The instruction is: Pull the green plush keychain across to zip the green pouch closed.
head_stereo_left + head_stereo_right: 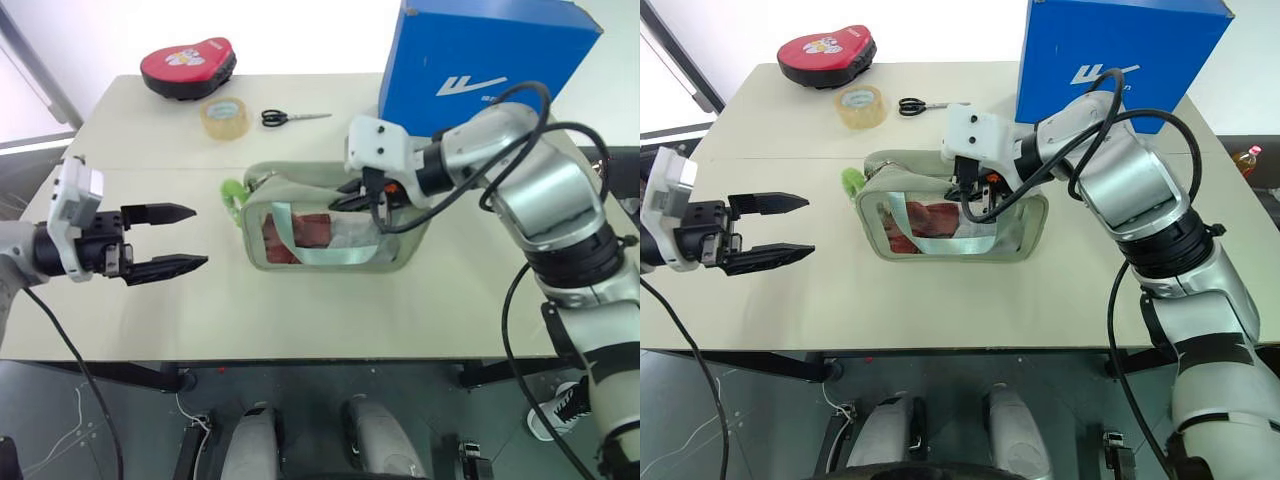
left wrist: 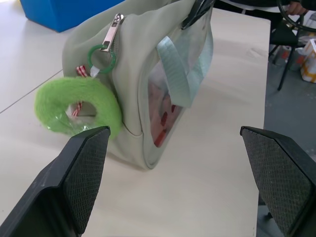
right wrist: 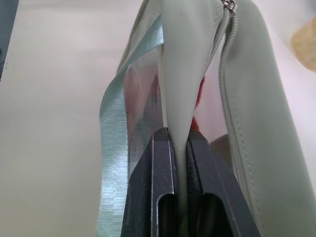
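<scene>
Pinching the soft green pouch [image 3: 197, 74], right end effector [image 3: 178, 143]; left end effector [image 1: 165, 240] gapes near fuzzy green plush keychain [image 2: 74, 106].

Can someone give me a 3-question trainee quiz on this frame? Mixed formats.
1. True or false: the left gripper is shut on the keychain.
2. What does the right gripper pinch? A) the scissors B) the pouch fabric C) the tape roll
3. At which end of the pouch does the keychain hang: the one nearer the left gripper or the right one?

Key
1. False: its jaws stand open, short of the keychain.
2. B: its fingers are closed on the pouch's upper edge.
3. The end nearer the left gripper, on the zip pull.
</scene>
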